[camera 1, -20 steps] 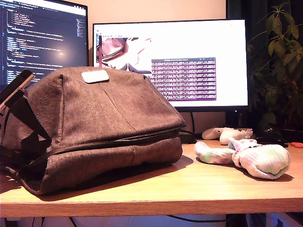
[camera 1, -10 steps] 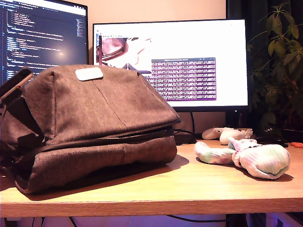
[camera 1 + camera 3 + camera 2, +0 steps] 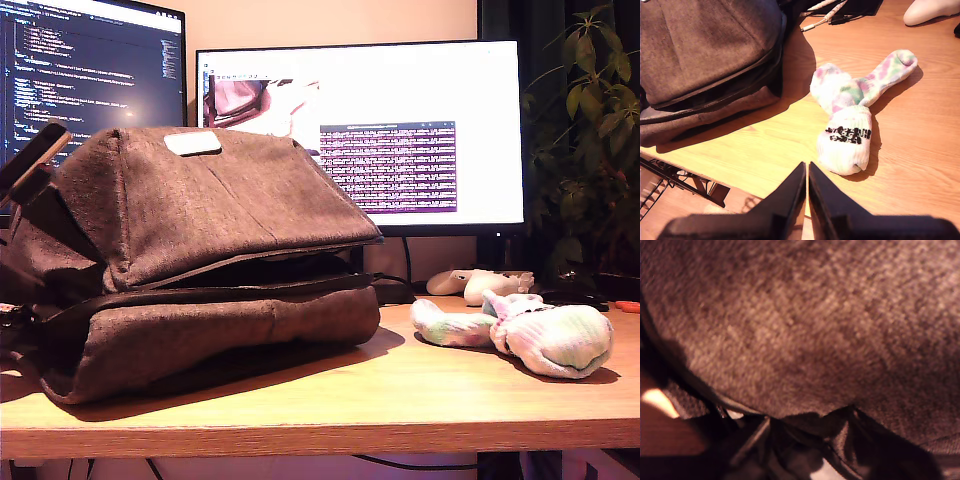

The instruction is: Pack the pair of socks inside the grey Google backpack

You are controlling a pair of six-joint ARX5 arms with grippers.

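Backpack (image 3: pixel 230 230) flap lifting open; first gripper unseen, grip state unknown. Second gripper (image 3: pixel 807 172) is hovering clenched, empty; socks (image 3: pixel 850 115) at its 12 o'clock. Widen opening before grabbing.

You can see black letters on the white cuff of the pair of socks (image 3: pixel 849 134) in the second wrist view, but they are too blurry to read. The white patch (image 3: pixel 193 143) on top of the grey Google backpack (image 3: pixel 210 250) looks blank from here. The two screens (image 3: pixel 400 140) behind it show lines of tiny writing, too small for you to read.
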